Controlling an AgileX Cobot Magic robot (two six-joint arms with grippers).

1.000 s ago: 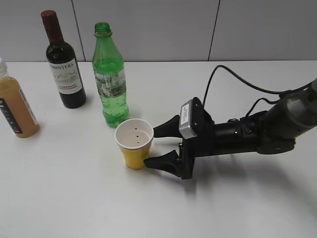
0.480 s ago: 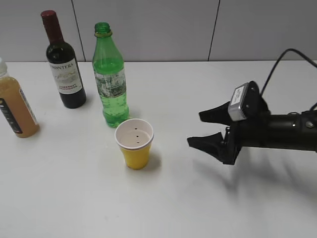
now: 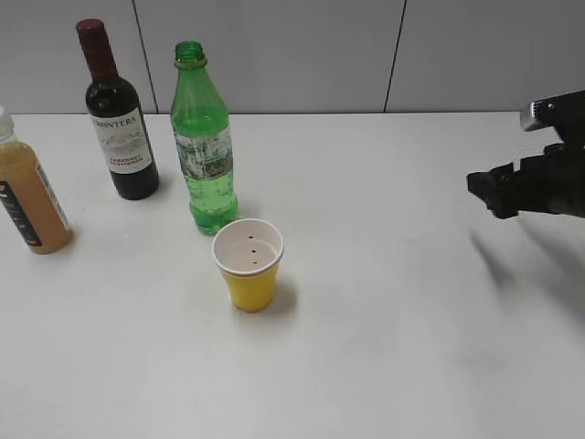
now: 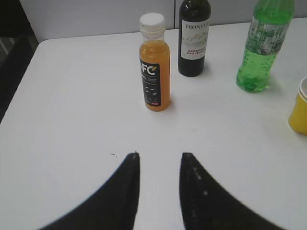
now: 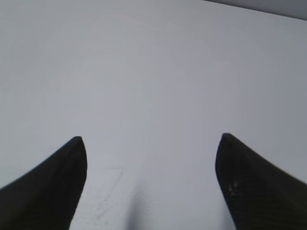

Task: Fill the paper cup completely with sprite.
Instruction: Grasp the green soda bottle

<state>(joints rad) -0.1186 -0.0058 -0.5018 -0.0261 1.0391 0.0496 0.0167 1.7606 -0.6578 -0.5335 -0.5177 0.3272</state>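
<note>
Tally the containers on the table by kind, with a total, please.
Bottles: 3 – the sprite, the wine bottle, the juice bottle
Cups: 1 – the paper cup
Total: 4

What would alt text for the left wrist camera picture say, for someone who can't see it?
Two black gripper fingers, slightly apart and holding nothing, point across a white table toward an upright orange juice bottle. Behind it stand a dark wine bottle and a green sprite bottle; a yellow paper cup shows at the right edge.
</note>
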